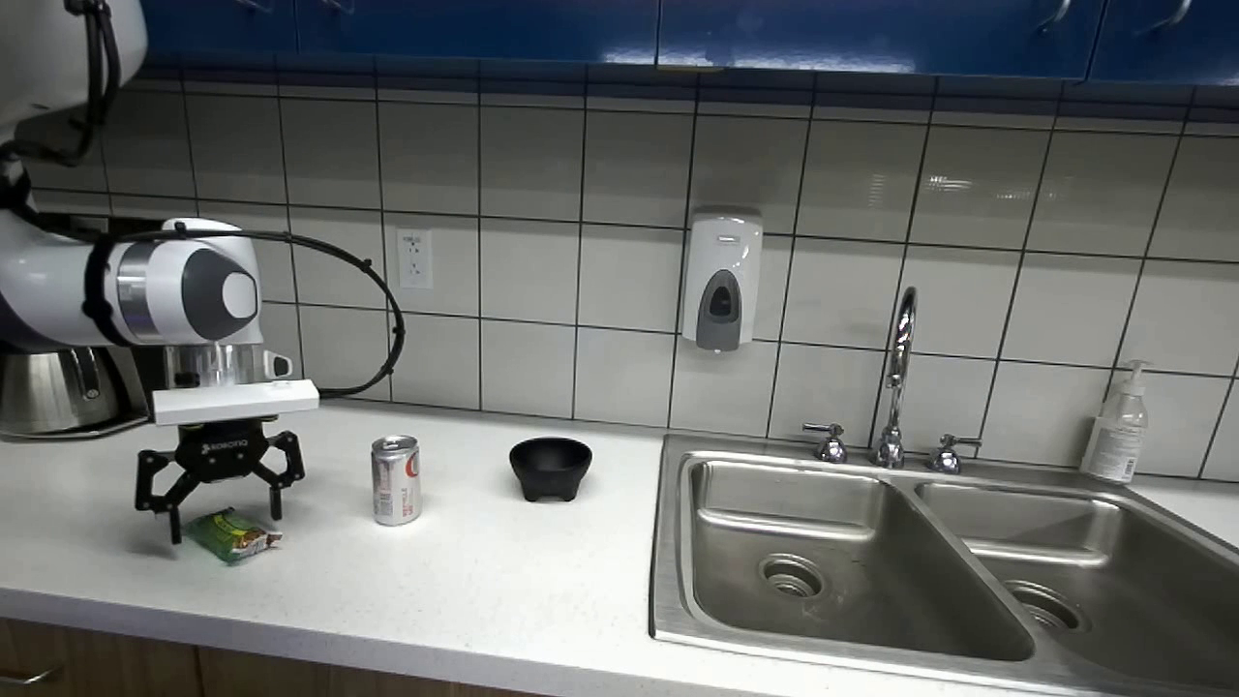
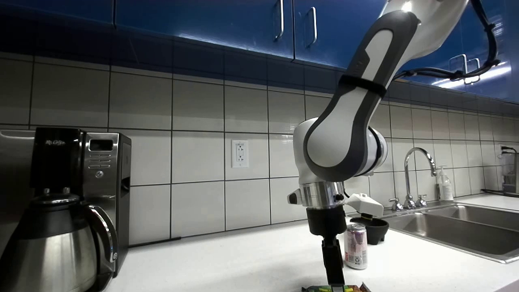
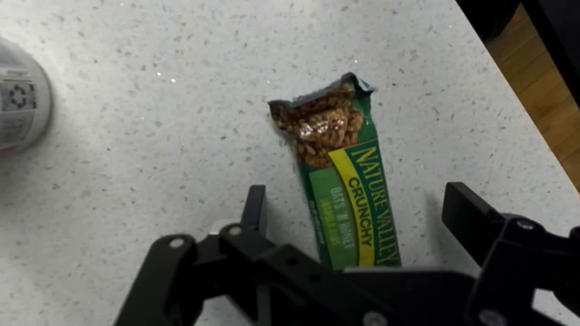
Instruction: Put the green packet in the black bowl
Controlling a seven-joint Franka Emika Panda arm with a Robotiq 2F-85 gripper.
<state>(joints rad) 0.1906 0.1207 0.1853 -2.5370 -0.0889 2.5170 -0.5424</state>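
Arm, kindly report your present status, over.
Fingers open, empty. Green packet flat on counter. Possibly in the way: drink can, between packet and black bowl.

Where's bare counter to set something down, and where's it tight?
Free: countertop in front of the black bowl, between drink can and sink; also between coffee maker and gripper. Crowded: around the Nature Valley granola bar, with the open gripper right over it.

The white-and-grey, multi-jointed robot arm (image 2: 332, 142) slopes downward from the upper right in an exterior view. Its silver cylindrical metal wrist (image 2: 322, 194) stands nearly vertical. The black two-fingered gripper (image 1: 226, 523) hangs beneath, directed downward; its narrow black fingers (image 3: 469, 217) stand well apart at the tips.
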